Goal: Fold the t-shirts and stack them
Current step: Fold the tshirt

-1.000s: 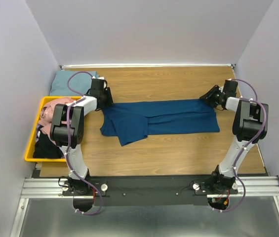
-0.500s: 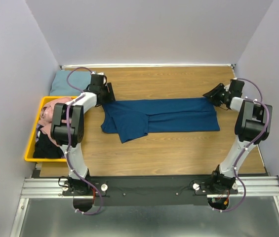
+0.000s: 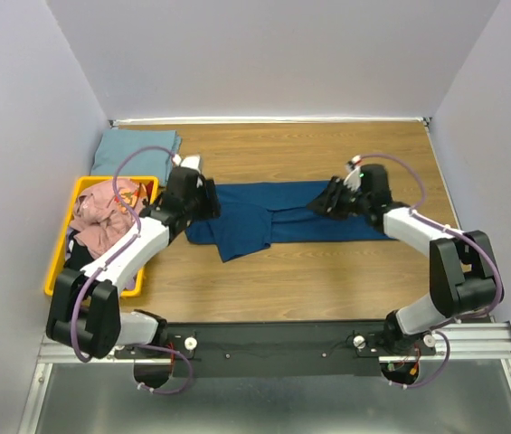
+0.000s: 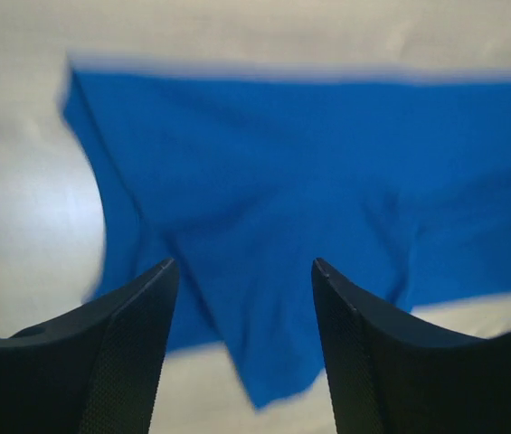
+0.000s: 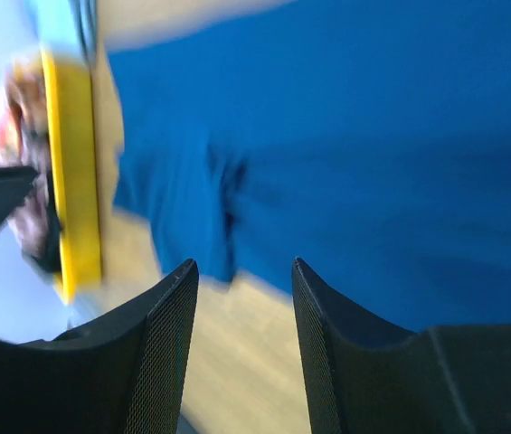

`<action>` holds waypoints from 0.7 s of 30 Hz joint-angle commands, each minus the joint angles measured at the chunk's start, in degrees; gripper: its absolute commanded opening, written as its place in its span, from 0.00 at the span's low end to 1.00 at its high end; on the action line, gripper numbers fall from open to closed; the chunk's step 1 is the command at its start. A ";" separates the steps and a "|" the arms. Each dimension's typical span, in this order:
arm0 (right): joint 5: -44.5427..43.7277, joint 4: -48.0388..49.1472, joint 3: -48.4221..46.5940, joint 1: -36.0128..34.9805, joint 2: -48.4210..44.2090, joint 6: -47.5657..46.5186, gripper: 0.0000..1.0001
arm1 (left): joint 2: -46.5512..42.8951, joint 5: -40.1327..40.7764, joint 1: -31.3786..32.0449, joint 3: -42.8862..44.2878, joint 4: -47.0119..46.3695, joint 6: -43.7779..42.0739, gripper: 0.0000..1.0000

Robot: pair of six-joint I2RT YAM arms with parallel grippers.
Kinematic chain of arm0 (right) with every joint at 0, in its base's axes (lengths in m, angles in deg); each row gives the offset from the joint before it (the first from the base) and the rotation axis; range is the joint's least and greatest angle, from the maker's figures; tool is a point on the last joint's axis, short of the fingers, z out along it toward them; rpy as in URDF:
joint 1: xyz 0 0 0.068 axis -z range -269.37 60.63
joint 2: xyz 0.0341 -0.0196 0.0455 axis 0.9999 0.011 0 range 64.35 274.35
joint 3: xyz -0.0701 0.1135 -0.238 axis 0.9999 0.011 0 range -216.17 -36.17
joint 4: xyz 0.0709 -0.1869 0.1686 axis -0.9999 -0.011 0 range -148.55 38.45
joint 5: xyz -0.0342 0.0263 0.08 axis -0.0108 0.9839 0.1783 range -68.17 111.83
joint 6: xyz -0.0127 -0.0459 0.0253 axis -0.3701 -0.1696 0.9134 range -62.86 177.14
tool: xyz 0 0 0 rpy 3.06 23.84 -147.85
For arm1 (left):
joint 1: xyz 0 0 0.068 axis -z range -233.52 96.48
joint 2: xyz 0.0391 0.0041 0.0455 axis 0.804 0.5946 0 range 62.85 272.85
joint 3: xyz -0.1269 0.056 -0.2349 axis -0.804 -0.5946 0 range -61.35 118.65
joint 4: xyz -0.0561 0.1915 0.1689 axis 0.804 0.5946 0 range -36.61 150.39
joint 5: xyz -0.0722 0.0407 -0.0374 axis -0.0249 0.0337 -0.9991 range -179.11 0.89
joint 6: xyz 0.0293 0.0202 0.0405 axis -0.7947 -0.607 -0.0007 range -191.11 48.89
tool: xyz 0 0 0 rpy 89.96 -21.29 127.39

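A dark blue t-shirt [image 3: 282, 215] lies folded into a long strip across the middle of the table. It also fills the left wrist view [image 4: 309, 181] and the right wrist view [image 5: 373, 163]. My left gripper [image 3: 208, 201] hovers over the shirt's left end, open and empty. My right gripper [image 3: 325, 201] hovers over the shirt's right part, open and empty. A pale grey-blue shirt [image 3: 133, 147] lies folded at the back left. Pink [image 3: 101, 212] and black shirts lie in the yellow bin [image 3: 56, 276].
The yellow bin stands at the table's left edge, and its rim shows in the right wrist view [image 5: 72, 181]. Grey walls close in the table on three sides. Bare wood lies in front of the blue shirt.
The right arm has swung inward from the shirt's right end: the left gripper still hangs over its left end, the right gripper over its right part. The shirt's right end looks slightly narrower.
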 commanded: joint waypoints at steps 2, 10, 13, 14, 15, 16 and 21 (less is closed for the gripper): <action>-1.42 -0.83 5.40 -10.85 -0.85 5.56 0.52 | -3.68 -4.99 2.30 -11.33 7.70 5.12 0.66; -6.52 0.85 0.84 -23.18 6.53 8.64 0.48 | -2.73 -6.50 3.54 -15.66 6.12 6.10 0.65; -10.47 0.85 -1.18 -26.35 9.61 10.31 0.46 | -1.06 -7.56 3.98 -15.84 5.86 6.01 0.64; -12.48 0.76 -1.45 -26.88 10.31 10.75 0.46 | -0.80 -7.65 4.07 -15.75 5.77 5.75 0.64; -13.28 0.67 -1.97 -27.67 11.45 11.19 0.45 | -0.27 -7.65 4.33 -15.66 5.77 5.75 0.64; -13.81 0.67 -2.41 -27.94 12.07 11.19 0.45 | -0.09 -7.65 4.50 -15.57 5.68 5.75 0.64; -16.54 -0.56 -3.38 -28.47 13.66 12.16 0.42 | 1.40 -7.82 5.12 -15.05 5.42 5.48 0.64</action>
